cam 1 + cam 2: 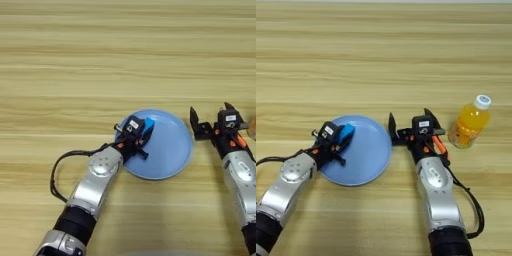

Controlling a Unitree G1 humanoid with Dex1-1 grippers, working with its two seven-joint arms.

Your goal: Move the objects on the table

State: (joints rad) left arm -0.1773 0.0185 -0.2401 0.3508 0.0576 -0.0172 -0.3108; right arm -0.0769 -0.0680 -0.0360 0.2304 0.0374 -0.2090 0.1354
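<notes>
Reaching over plate [363, 160], left gripper [145, 131] clamping blue block [148, 129]; right gripper [408, 120] splayed, empty

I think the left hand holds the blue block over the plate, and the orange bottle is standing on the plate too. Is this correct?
Not quite. The orange bottle stands on the table, to the right of the right hand, well off the plate; the right eye view shows it. The left hand does hold the blue block over the plate.

Bottle [470, 123] right of right gripper [409, 120]; plate [368, 160] left.
</notes>
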